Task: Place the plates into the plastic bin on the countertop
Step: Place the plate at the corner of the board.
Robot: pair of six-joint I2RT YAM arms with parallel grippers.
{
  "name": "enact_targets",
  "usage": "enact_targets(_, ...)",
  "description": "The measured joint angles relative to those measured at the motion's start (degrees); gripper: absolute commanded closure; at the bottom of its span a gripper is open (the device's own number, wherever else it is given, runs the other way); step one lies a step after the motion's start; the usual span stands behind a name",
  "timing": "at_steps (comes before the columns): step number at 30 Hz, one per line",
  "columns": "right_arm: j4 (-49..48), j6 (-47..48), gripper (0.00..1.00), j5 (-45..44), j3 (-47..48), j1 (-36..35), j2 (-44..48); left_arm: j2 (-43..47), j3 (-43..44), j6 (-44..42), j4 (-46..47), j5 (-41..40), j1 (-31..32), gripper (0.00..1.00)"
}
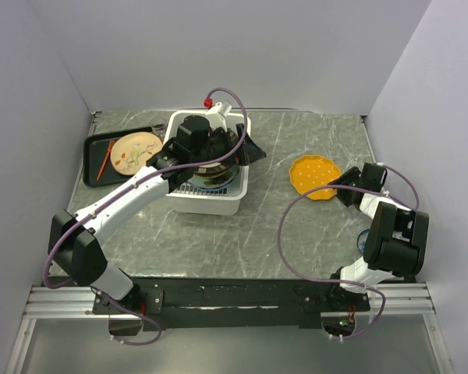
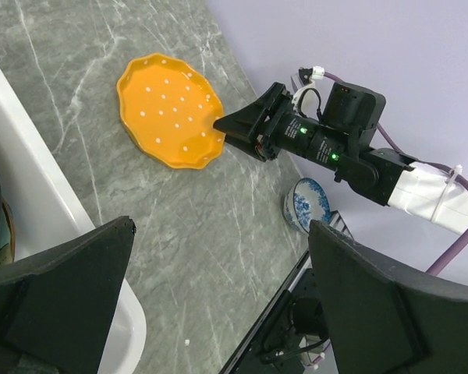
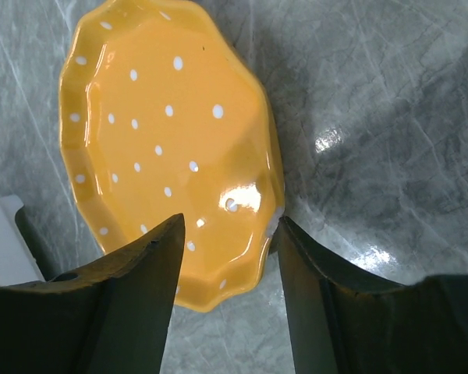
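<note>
Up close, right pincer (image 3: 230, 226) straddling orange plate (image 3: 164, 132)

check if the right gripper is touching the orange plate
Cannot tell. Right wrist view: the right gripper straddles the rim of the orange plate, but neither contact nor gap is plain.

Orange dotted plate (image 3: 168, 156) lies on grey-green veined tabletop (image 3: 374, 117). Right pincer (image 3: 230, 234) at plate's near rim, fingers (image 3: 132, 288) apart: one overlaps plate's near-left part, other just outside plate's right edge, tip against rim. Glare spots on tabletop right of plate.
</note>
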State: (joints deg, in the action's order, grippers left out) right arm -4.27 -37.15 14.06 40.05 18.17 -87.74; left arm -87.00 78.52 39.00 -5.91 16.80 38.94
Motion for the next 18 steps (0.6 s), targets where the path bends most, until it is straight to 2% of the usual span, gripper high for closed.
enact_targets(5, 0.2, 0.3, 0.6, -1.9, 0.0, -0.5, -0.1, 0.0, 0.0, -0.5, 0.0, -0.2, 0.0, 0.01)
enact_targets(14, 0.4, 0.4, 0.61, -2.2, 0.6, -0.6, -1.5, 0.1, 0.0, -0.7, -0.5, -0.2, 0.0, 0.01)
enact_targets(18, 0.8, 0.5, 0.65, -0.8, 1.8, -0.9, -4.8, 0.2, 0.0, -0.8, -0.9, -0.2, 0.0, 0.01)
